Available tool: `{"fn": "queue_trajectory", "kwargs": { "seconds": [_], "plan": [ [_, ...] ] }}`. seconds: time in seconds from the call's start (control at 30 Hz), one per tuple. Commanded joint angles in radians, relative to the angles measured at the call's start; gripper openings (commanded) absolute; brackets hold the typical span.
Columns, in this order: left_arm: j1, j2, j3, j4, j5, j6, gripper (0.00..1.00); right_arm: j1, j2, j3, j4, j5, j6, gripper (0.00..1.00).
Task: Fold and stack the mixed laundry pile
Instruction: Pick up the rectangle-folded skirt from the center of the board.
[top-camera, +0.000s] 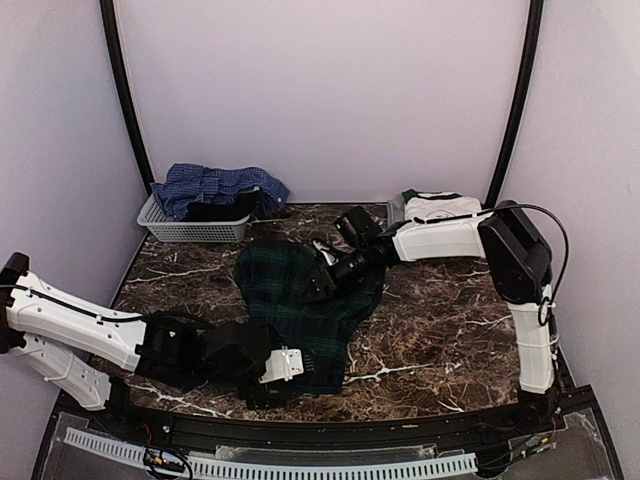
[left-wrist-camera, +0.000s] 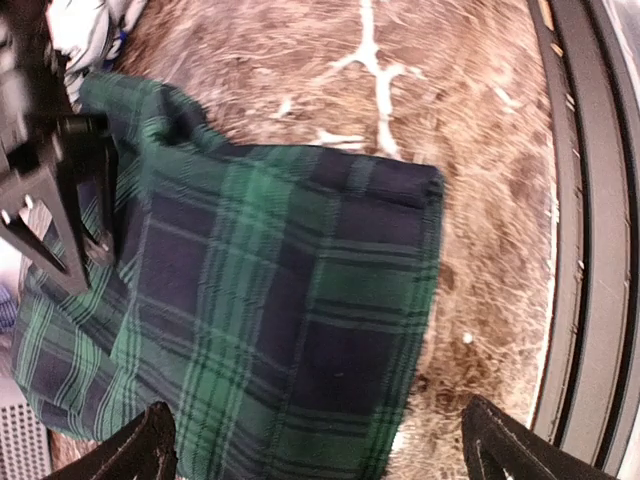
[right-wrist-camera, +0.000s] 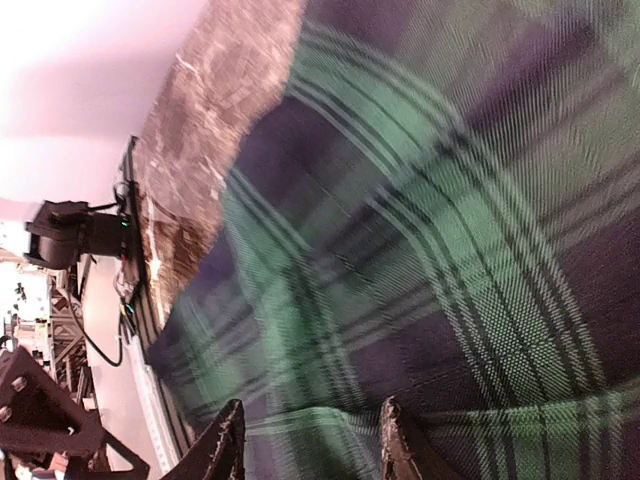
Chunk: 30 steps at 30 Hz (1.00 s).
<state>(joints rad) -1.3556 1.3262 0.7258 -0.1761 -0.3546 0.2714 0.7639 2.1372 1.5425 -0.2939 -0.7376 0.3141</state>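
The dark green tartan shirt (top-camera: 300, 300) lies spread on the marble table (top-camera: 430, 320). My left gripper (top-camera: 285, 372) hovers over its near hem, jaws wide open; in the left wrist view (left-wrist-camera: 325, 455) the shirt's corner (left-wrist-camera: 290, 300) lies flat between the fingertips (left-wrist-camera: 150, 450). My right gripper (top-camera: 322, 280) sits low over the shirt's far part. Its fingers (right-wrist-camera: 228, 450) stand apart with tartan cloth (right-wrist-camera: 450, 200) under and between them (right-wrist-camera: 312, 450). A blue checked shirt (top-camera: 215, 185) and a dark item (top-camera: 222, 210) fill the basket. The white tee (top-camera: 440, 206) lies at the back right.
The pale grey slatted basket (top-camera: 190, 232) stands at the back left corner. A black rail (left-wrist-camera: 590, 250) runs along the table's near edge, close to the left gripper. The right arm's black gripper (left-wrist-camera: 55, 200) shows at the left of the left wrist view.
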Motion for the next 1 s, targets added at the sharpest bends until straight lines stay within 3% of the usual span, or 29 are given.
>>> {"fn": "queue_trajectory", "kwargs": {
  "seconds": [0.0, 0.3, 0.43, 0.57, 0.7, 0.97],
  "plan": [
    [-0.062, 0.073, -0.005, -0.028, -0.081, 0.062, 0.99, -0.006, 0.058, -0.002, -0.002, -0.034, -0.030, 0.41],
    [-0.121, 0.320, 0.045, -0.037, -0.247, 0.042, 0.99, -0.003, 0.131, -0.082, 0.027, 0.013, -0.047, 0.36],
    [-0.135, 0.400, 0.040, 0.033, -0.360, 0.069, 0.91, -0.003, 0.138, -0.109, 0.038, 0.063, -0.059, 0.34],
    [-0.137, 0.429, 0.029, 0.096, -0.478, 0.096, 0.79, -0.002, 0.149, -0.121, 0.051, 0.058, -0.058, 0.34],
    [-0.138, 0.349, 0.009, 0.142, -0.513, 0.125, 0.68, 0.001, 0.147, -0.129, 0.051, 0.067, -0.073, 0.33],
    [-0.139, 0.194, 0.009, 0.183, -0.467, 0.249, 0.22, 0.038, 0.120, -0.172, 0.055, 0.075, -0.111, 0.32]
  ]
}}
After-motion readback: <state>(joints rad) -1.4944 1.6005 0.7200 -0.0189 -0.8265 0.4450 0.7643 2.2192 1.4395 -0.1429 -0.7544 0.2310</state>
